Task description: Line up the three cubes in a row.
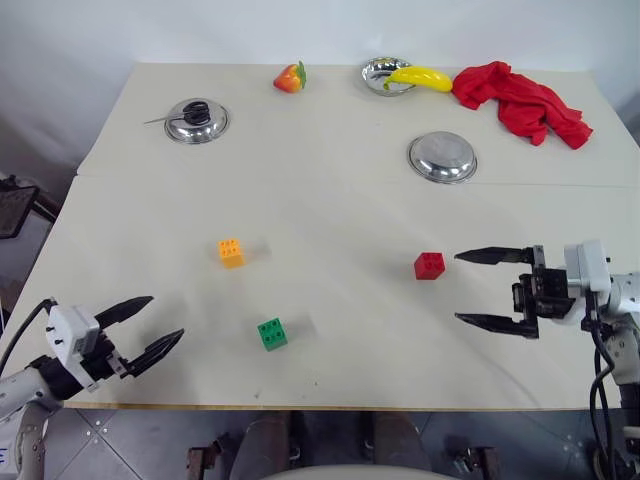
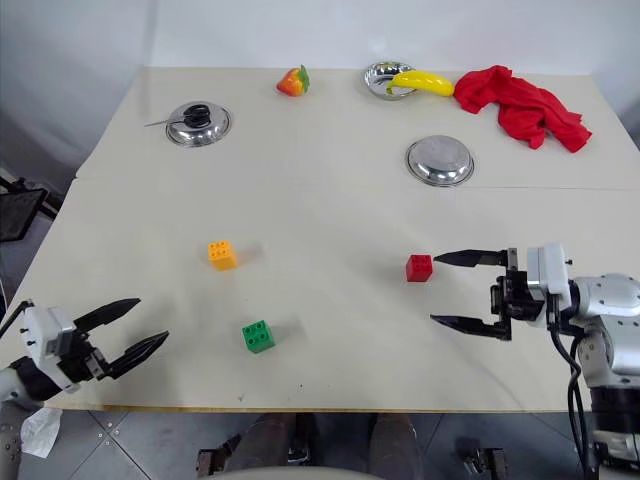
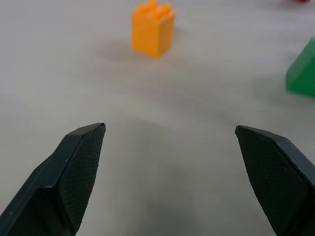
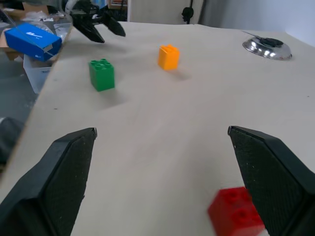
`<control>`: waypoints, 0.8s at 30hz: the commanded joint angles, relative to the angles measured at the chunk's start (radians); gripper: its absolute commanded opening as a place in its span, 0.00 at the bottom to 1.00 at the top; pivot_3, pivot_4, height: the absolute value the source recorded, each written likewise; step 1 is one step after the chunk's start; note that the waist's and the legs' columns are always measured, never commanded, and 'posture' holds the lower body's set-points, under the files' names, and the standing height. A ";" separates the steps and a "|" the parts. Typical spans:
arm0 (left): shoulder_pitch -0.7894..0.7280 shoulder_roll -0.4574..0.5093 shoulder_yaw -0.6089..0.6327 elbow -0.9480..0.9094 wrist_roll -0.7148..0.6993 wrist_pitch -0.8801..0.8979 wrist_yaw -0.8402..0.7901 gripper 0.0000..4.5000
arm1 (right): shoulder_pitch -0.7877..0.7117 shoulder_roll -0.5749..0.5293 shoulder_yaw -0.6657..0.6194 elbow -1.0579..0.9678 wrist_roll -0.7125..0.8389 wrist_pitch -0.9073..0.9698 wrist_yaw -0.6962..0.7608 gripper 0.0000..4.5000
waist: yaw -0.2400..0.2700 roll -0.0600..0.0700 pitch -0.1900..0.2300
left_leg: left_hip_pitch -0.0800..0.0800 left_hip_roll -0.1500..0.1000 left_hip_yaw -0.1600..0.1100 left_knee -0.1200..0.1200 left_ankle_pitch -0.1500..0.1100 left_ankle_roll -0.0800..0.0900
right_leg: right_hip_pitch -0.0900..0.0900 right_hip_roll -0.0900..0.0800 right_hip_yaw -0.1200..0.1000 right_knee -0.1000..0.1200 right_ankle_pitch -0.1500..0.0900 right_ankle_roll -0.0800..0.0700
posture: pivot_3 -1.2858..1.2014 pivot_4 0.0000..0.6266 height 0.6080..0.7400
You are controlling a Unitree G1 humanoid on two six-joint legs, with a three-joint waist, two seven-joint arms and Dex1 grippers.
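Observation:
Three studded cubes lie apart on the cream table: an orange-yellow cube left of centre, a green cube nearer the front edge, and a red cube to the right. My left gripper is open at the table's front left corner, well left of the green cube. My right gripper is open just right of the red cube, its upper finger level with the cube, not touching it. The right wrist view shows the red cube close to one fingertip, with nothing between the fingers.
At the back stand an upturned steel bowl with scissors on it, a toy strawberry, a steel bowl with a banana, a third steel bowl and a crumpled red cloth. The table's front edge runs just below both grippers.

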 commanded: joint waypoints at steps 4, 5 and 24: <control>0.003 0.071 0.038 0.029 -0.026 -0.028 -0.095 1.00 | 0.040 0.040 -0.035 0.019 0.001 -0.097 0.048 0.99 | 0.003 0.000 0.000 | 0.000 0.000 0.001 0.000 -0.001 0.000 | -0.001 -0.001 0.001 0.000 0.000 0.000 | 0.52 0.24 1.00; -0.001 0.073 0.025 0.003 -0.033 -0.019 -0.105 1.00 | 0.040 0.043 -0.029 0.032 -0.003 -0.101 0.054 0.99 | 0.003 0.000 0.000 | 0.001 0.000 0.001 0.000 -0.002 0.000 | -0.001 -0.001 0.001 0.000 0.000 -0.001 | 0.52 0.24 1.00; -0.116 -0.127 -0.475 -0.411 0.124 0.139 0.186 0.88 | 0.162 0.019 -0.058 0.036 -0.008 -0.167 0.009 1.00 | 0.006 0.001 0.000 | 0.004 0.000 0.004 0.000 -0.001 0.005 | 0.003 0.002 0.003 0.001 0.000 -0.001 | 0.52 0.24 1.00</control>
